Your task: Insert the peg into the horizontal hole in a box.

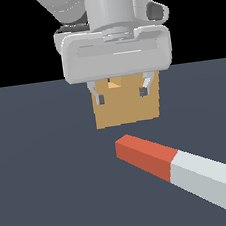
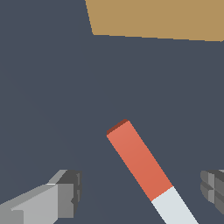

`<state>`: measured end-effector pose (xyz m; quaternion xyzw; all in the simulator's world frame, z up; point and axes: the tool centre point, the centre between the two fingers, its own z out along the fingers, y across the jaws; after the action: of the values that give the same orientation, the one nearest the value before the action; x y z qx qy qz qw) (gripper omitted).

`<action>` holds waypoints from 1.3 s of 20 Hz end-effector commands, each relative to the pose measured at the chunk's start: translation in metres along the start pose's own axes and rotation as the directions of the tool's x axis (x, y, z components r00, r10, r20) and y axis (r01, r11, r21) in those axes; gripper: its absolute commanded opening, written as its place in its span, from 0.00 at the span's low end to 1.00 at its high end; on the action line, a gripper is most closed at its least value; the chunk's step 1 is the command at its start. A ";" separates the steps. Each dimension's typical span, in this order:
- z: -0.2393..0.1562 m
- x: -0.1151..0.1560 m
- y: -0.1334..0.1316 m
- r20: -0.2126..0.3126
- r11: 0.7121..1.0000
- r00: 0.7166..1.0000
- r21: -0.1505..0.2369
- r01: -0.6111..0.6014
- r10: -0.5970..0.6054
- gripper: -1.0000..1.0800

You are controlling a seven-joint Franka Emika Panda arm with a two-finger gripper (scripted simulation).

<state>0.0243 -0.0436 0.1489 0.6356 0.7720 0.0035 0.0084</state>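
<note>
One peg (image 1: 181, 171) lies flat on the dark floor (image 1: 44, 184), clear of the box (image 1: 127, 108), its red-orange end toward the box and the pale remainder running off toward the exterior view's right. One tan box stands behind it, upper part screened by the arm. One gripper (image 1: 122, 91) hangs above the floor between peg and box, its two fingers (image 2: 65, 197) spread wide apart and grasping nothing. In the wrist view the peg lies between the two fingertips, untouched. The hole cannot be made out with certainty.
</note>
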 end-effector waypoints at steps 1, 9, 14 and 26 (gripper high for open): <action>0.007 -0.012 0.003 -0.001 0.999 0.999 0.001 0.048 -0.048 0.96; 0.029 -0.051 0.020 -0.006 0.977 0.977 0.004 0.212 -0.212 0.96; 0.044 -0.076 0.035 -0.009 0.948 0.948 0.005 0.318 -0.318 0.96; 0.071 -0.113 0.071 -0.014 0.866 0.866 0.008 0.500 -0.500 0.96</action>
<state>0.1120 -0.1391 0.0823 0.4237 0.9058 0.0006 0.0010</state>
